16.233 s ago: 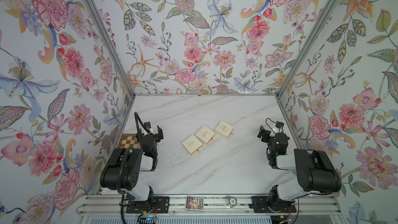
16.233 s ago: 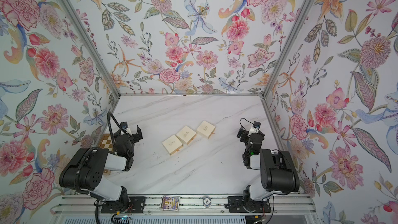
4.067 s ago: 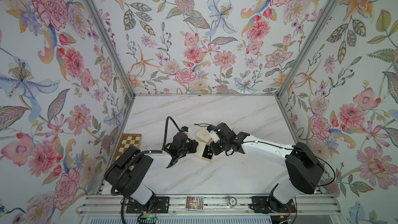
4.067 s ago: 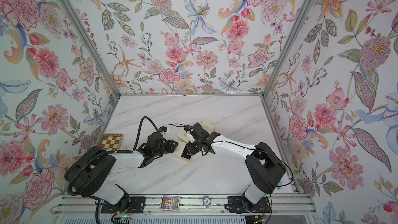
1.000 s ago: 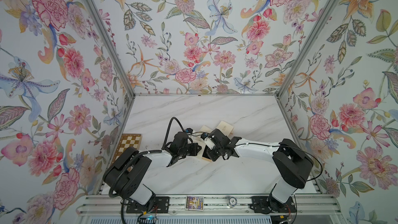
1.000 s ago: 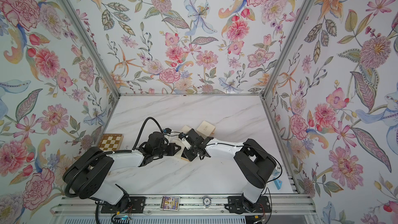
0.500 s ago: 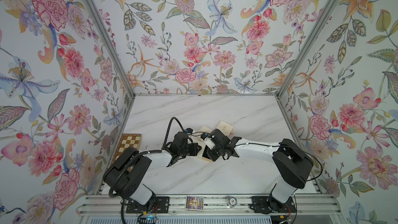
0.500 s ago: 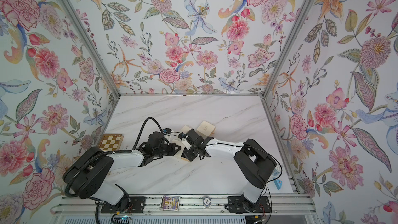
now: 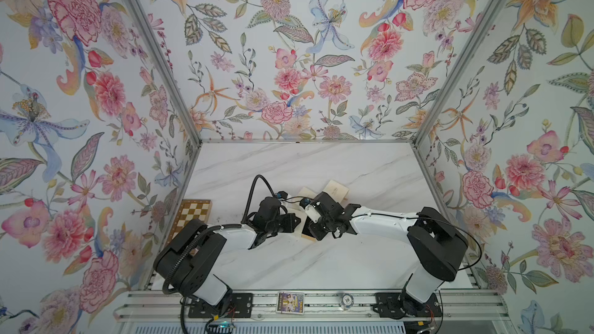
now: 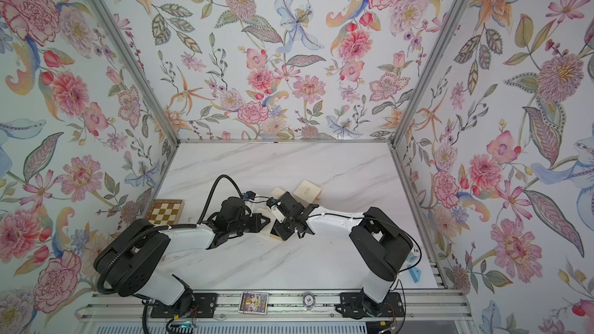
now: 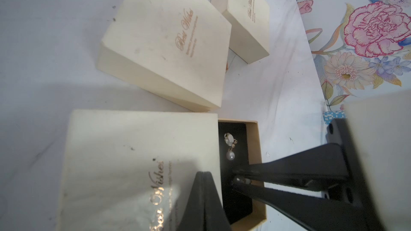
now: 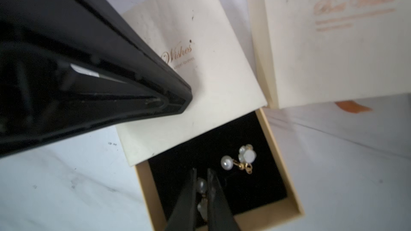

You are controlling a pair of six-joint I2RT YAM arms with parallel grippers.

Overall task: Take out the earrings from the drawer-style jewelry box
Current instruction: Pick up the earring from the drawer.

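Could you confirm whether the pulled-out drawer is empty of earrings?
No, one pearl earring lies on the black lining of the drawer, and the right tool pinches a second earring.

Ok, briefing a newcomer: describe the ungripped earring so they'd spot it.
On the marble table, one cream box has its tan drawer open. On the black lining lies the free earring, flower stud plus pearl; the right tool pinches its twin.
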